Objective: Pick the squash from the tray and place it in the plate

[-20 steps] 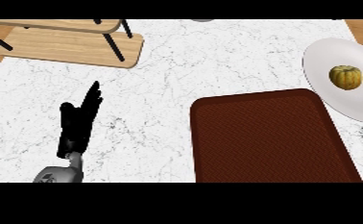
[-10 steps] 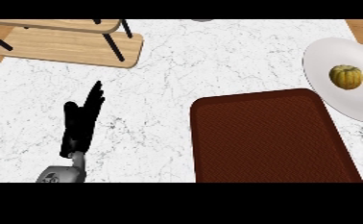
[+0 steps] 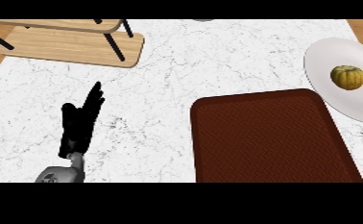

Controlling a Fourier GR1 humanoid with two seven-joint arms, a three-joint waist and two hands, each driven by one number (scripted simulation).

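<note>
A small yellow-green squash (image 3: 347,77) lies on the white plate (image 3: 324,78) at the right edge of the head view. Below and left of the plate sits the dark brown tray (image 3: 269,136), with nothing on it. My left hand (image 3: 78,123) rests at the lower left over the marble counter, fingers straight and pointing up, far from both tray and plate. My right hand does not show.
A wooden rack with black legs (image 3: 74,43) stands at the top left. A small grey object (image 3: 203,20) peeks in at the top edge. White marble counter (image 3: 184,69) lies between the hand and the tray.
</note>
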